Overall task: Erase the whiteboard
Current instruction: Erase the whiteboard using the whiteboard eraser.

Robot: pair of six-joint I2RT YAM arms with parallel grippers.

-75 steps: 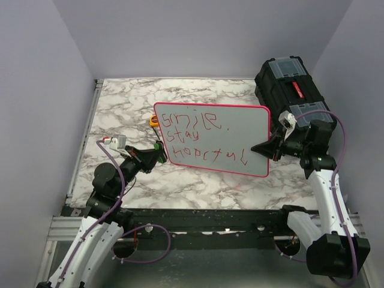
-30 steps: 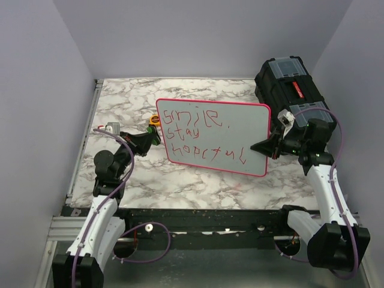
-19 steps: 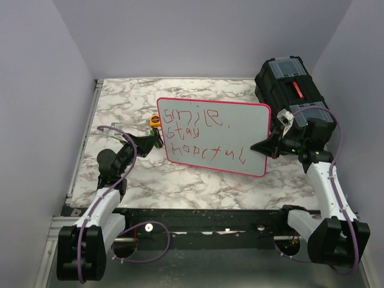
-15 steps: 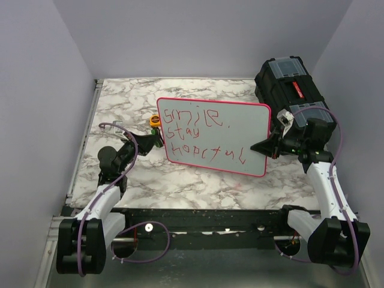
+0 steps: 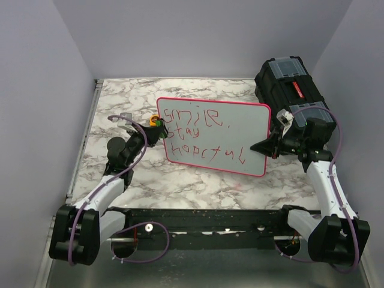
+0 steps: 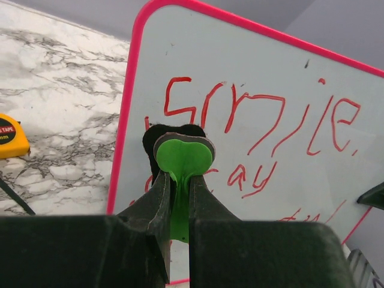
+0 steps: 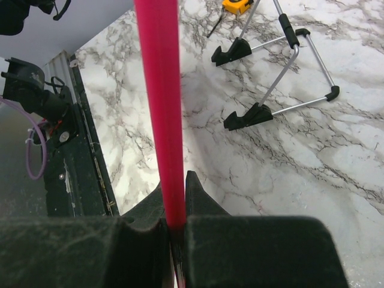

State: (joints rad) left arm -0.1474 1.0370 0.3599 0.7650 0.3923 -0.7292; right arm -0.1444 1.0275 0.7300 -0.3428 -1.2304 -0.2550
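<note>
between the fingers of your left gripper (image 6: 179, 186) sits a green heart-shaped plastic eraser tab (image 6: 183, 157), clenched tight. its black felt pad (image 6: 155, 137) lies over the large white board with a thin pink-red rim (image 6: 282, 66), at the first red letter of "smile". only the left wrist view shows this; from overhead the pad is too small to make out, and no view settles whether it truly touches. just left of that gripper a small yellow tape measure (image 6: 8, 137) lies on the grey-veined marble table (image 6: 66, 78). your right gripper (image 7: 174, 223) is clamped on the board's right rim, which rises from its jaws as a pink bar. beyond it, only the right wrist camera shows the board's silver wire stand (image 7: 292, 57) with black feet; the lettering is hidden there. behind the right gripper stands a black plastic toolbox (image 5: 287, 81), seen only from overhead.
</note>
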